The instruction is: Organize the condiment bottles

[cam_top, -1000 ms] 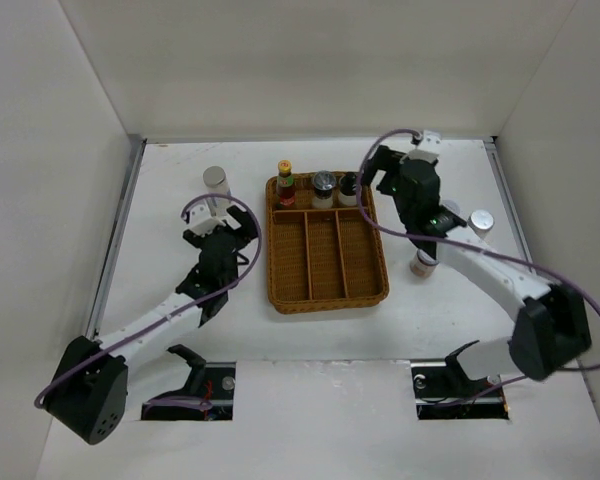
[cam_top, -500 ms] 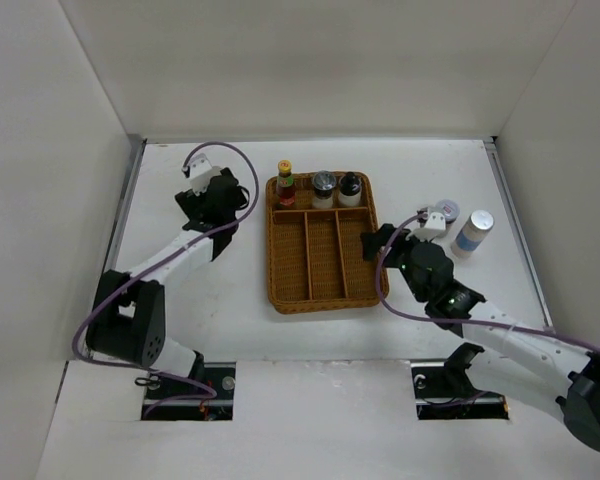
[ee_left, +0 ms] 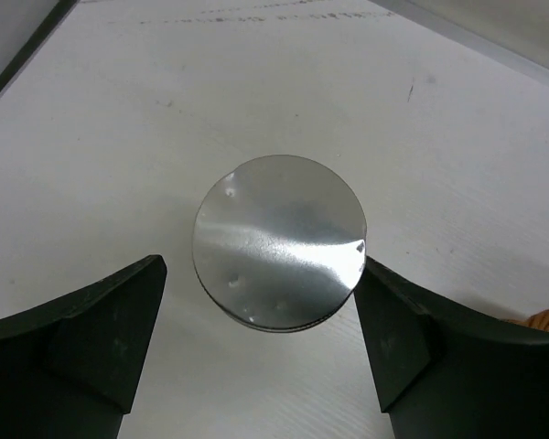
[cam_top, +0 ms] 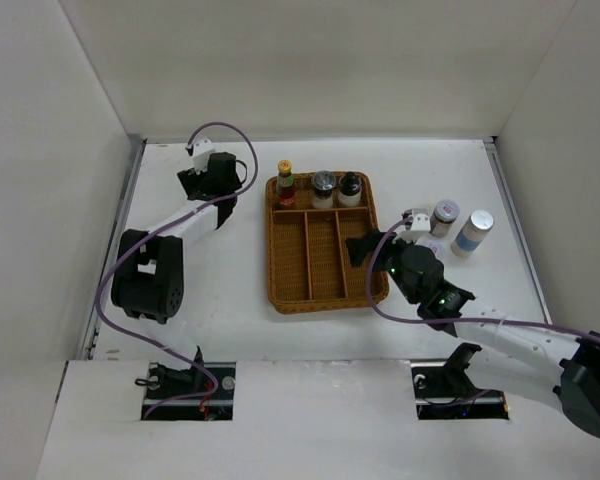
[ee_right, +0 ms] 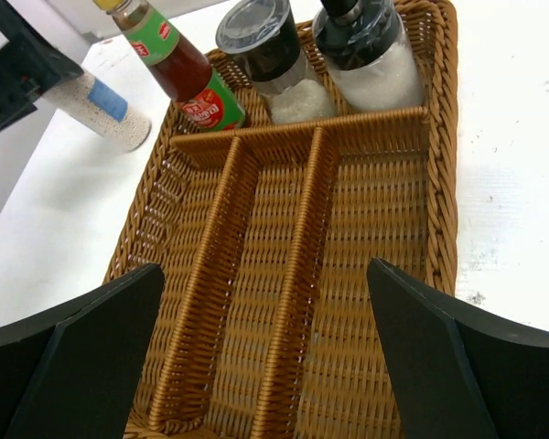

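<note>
Three bottles stand in the far compartment of the wicker tray (cam_top: 325, 265) in the top view: a red sauce bottle (cam_top: 285, 180), a grey-lidded jar (cam_top: 323, 187) and a black-capped jar (cam_top: 349, 188). A short jar (cam_top: 444, 216) and a white-capped bottle (cam_top: 473, 232) stand on the table (cam_top: 230, 320) to the right of the tray. The left gripper (cam_top: 212, 178) is at the table's far left. The right gripper (cam_top: 362, 247) hangs over the tray's right side.

From the left wrist, the fingers sit wide apart on either side of a silver-lidded jar (ee_left: 279, 240), not clamped on it.

From the right wrist, the fingers are spread fully and hold nothing above the tray's long compartments.
</note>
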### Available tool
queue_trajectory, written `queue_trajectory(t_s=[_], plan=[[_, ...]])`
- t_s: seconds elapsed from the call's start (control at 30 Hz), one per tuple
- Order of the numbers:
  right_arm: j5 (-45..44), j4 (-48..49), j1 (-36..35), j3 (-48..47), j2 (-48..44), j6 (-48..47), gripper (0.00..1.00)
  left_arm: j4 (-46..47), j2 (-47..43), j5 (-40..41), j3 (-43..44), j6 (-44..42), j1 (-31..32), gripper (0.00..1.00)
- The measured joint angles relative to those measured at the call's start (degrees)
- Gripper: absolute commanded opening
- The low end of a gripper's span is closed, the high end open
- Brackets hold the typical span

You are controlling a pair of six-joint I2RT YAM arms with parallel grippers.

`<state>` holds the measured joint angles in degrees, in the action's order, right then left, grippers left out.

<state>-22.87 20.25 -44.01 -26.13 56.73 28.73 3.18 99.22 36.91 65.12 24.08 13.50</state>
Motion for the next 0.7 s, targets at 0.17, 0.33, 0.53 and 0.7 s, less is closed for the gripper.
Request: queue_trajectory(t_s=[0.17, 0.33, 0.53, 0.7], plan=[[0.02, 0.70, 0.00, 0.02, 0.00, -0.31, 1.00, 2.45, 2.16, -1.31, 0.39, -1.86, -0.31, 0.38], [0.00, 0.85, 0.00, 0.07, 0.00, -0.44, 1.00, 6.29, 0.04, -1.14, -3.54, -3.04, 0.57, 0.26], [0.00, 1.05, 0.00, 0.07, 0.13, -0.46, 1.00, 4.46, -17.81, 3.69, -18.38, -3.96, 7.06, 0.25], [0.00, 1.27, -0.35, 0.07, 0.39, -0.46, 1.00, 2.10, -32.04, 5.90, -19.96, -4.37, 18.23, 0.26]])
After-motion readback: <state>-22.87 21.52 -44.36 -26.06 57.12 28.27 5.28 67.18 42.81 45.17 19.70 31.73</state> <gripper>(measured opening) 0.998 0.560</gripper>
